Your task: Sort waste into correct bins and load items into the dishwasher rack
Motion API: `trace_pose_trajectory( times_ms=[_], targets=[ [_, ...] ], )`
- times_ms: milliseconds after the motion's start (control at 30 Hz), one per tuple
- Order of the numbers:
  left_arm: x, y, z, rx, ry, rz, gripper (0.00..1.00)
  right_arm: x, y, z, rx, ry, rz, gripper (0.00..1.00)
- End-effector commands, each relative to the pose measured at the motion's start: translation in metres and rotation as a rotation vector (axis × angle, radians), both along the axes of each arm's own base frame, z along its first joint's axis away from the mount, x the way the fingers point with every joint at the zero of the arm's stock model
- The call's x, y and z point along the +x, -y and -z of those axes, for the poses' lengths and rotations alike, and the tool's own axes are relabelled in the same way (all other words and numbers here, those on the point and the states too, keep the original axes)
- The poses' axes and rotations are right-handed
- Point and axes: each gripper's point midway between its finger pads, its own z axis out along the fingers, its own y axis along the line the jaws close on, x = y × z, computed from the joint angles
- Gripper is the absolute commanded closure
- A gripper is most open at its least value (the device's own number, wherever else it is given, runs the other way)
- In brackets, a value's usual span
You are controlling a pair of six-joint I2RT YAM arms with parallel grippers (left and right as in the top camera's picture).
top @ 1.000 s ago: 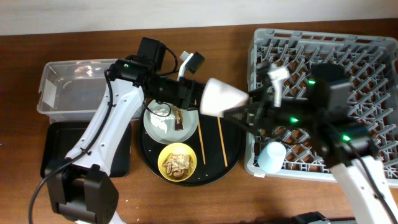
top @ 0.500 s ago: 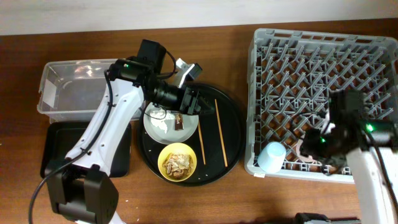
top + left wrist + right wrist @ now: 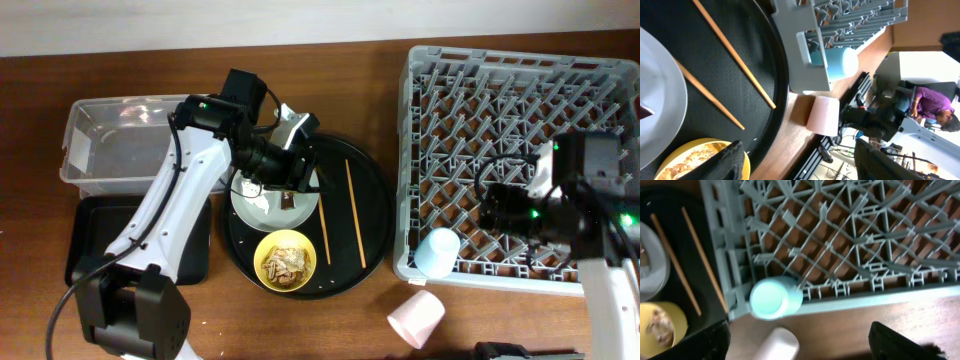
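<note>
The pink cup (image 3: 417, 318) lies on its side on the table in front of the grey dishwasher rack (image 3: 520, 70); it also shows in the right wrist view (image 3: 777, 345). The blue cup (image 3: 437, 252) stands mouth down in the rack's front left corner. My right gripper (image 3: 500, 208) is open and empty above the rack's front edge. My left gripper (image 3: 292, 170) is open and empty over the grey-green plate (image 3: 250, 205), hiding its back part. A brown wrapper (image 3: 291, 201) lies on the plate. The yellow bowl (image 3: 285, 262) holds food scraps. Two chopsticks (image 3: 355, 215) lie on the round tray.
The large round black tray (image 3: 375, 215) carries the plate, bowl and chopsticks. The clear tub (image 3: 110, 140) stands at the far left, the shallow black rectangular tray (image 3: 85, 235) in front of it. The pink cup lies close to the table's front edge.
The right gripper held the pink cup high over the tray; it has let go and moved right over the rack. The cup now lies on the table. The left gripper dropped over the plate.
</note>
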Motion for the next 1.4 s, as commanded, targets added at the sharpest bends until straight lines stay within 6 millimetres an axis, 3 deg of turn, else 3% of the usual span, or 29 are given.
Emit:
trace_pose_trajectory(
  times_ms=[0,167,267,333,400,500,600,733,767,833,933,967,1000,1067,1200,1267,1367],
  targets=[
    [0.002,-0.004,0.000,0.025,0.018,-0.001,0.39,-0.008,-0.011,0.001,0.055,-0.027,-0.049,0.13],
    [-0.001,-0.027,-0.022,0.166,0.162,-0.056,0.40,0.004,-0.031,-0.020,0.126,0.117,-0.152,0.14],
    [-0.025,-0.024,-0.034,0.212,0.201,-0.010,0.39,0.002,-0.038,-0.039,0.131,0.223,-0.197,0.14],
    [-0.062,-0.006,-0.022,0.258,0.151,0.115,0.39,-0.003,-0.038,-0.044,0.124,0.251,-0.199,0.13],
    [-0.101,0.020,-0.012,0.200,0.066,0.230,0.39,-0.004,-0.039,-0.045,0.124,0.251,-0.199,0.11],
    [-0.150,0.040,0.003,0.103,-0.102,0.329,0.40,-0.005,-0.035,-0.043,0.108,0.242,-0.189,0.11],
    [-0.182,0.066,0.008,-0.209,-0.339,0.334,0.40,0.004,-0.017,-0.046,0.058,0.264,-0.052,0.08],
    [-0.208,0.070,0.051,-0.186,-0.593,0.216,0.42,0.010,-0.016,-0.042,0.073,0.245,-0.031,0.08],
    [-0.215,0.073,0.060,-0.155,-0.618,0.205,0.48,0.010,-0.016,-0.041,0.073,0.243,-0.031,0.08],
    [-0.209,0.074,0.086,0.009,-0.488,0.140,0.53,0.010,-0.018,-0.041,0.080,0.241,-0.039,0.08],
    [-0.183,0.059,0.085,0.099,-0.303,0.018,0.53,0.000,-0.038,-0.038,0.153,0.214,-0.154,0.08],
    [-0.170,0.049,0.074,0.103,-0.205,-0.036,0.53,-0.011,-0.050,-0.035,0.202,0.176,-0.214,0.12],
    [-0.150,0.031,0.056,0.111,-0.077,-0.125,0.53,-0.036,-0.066,-0.023,0.272,0.062,-0.274,0.14],
    [-0.121,-0.009,0.028,0.152,0.140,-0.288,0.48,-0.063,-0.075,-0.008,0.282,-0.058,-0.330,0.16],
    [-0.096,-0.073,-0.027,0.179,0.501,-0.483,0.26,-0.102,-0.099,0.026,0.308,-0.191,-0.402,0.16],
    [-0.097,-0.090,-0.036,0.195,0.555,-0.518,0.20,-0.122,-0.103,0.049,0.296,-0.278,-0.399,0.17],
    [-0.096,-0.103,-0.026,0.246,0.517,-0.545,0.17,-0.147,-0.107,0.091,0.256,-0.399,-0.388,0.20]
  ],
)
